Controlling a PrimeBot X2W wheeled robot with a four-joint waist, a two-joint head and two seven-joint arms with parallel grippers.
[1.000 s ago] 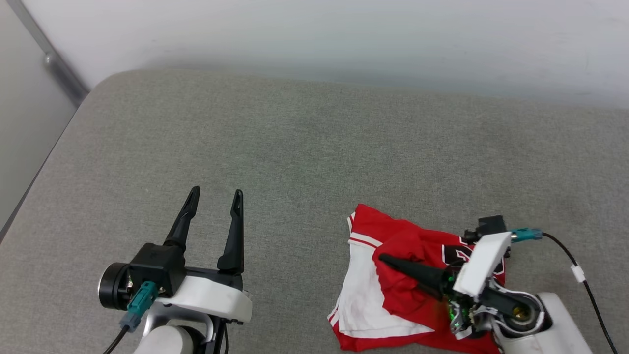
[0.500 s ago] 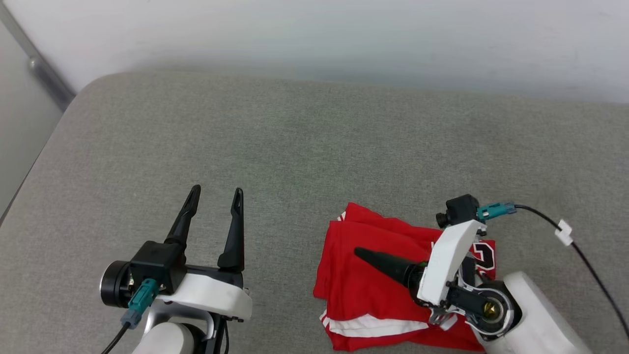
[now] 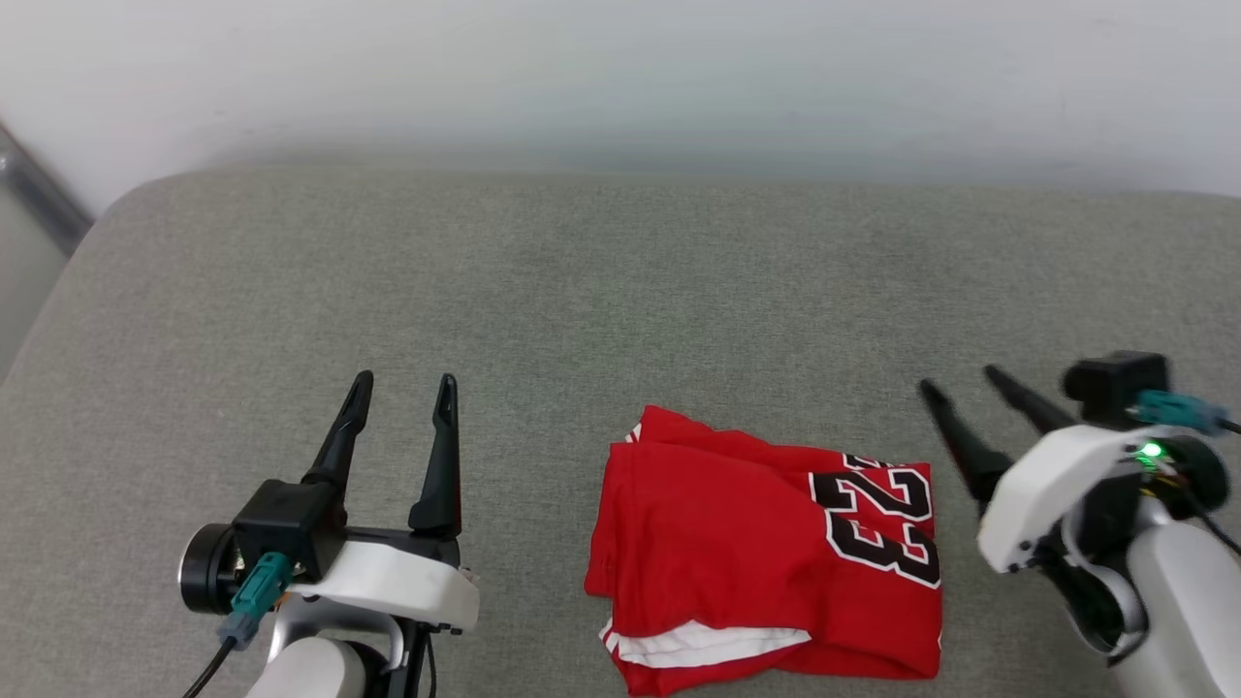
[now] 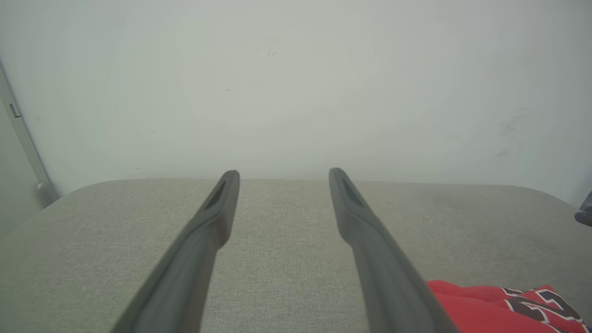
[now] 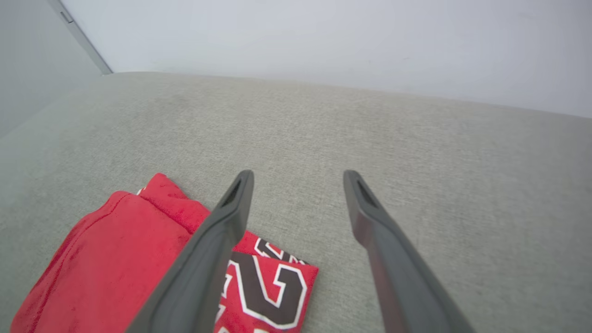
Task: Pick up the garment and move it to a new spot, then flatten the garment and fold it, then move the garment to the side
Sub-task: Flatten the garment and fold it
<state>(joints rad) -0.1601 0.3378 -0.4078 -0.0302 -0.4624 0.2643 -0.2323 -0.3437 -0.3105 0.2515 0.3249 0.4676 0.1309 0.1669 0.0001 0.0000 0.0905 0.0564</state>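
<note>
On the grey woven cushion (image 3: 620, 291), near its front edge and a little right of centre in the head view, lies the red jersey-style garment (image 3: 766, 553), now a compact folded rectangle. Its black, white-outlined numerals face up on the right half, and a strip of white cloth with red-and-white trim shows along the near edge.

A second ago the right gripper (image 3: 958, 380) lay across this cloth with its fingers together, and a broad white panel was exposed on the left side. That panel has since been covered by red fabric. The gripper has let go and drawn off to the right, where it hovers just beside the bundle's right edge, its two long dark fingers spread wide and holding nothing. The head camera has also swung, so the scene's shift to the left is not a slide of the cloth.

The left gripper (image 3: 403, 378) waits well to the left, fingers parted and empty, pointing toward the pale wall (image 3: 620, 78).

The fold looks finished, though the far-left corner is slightly uneven. What remains, by this reading, is carrying the bundle to the side.
</note>
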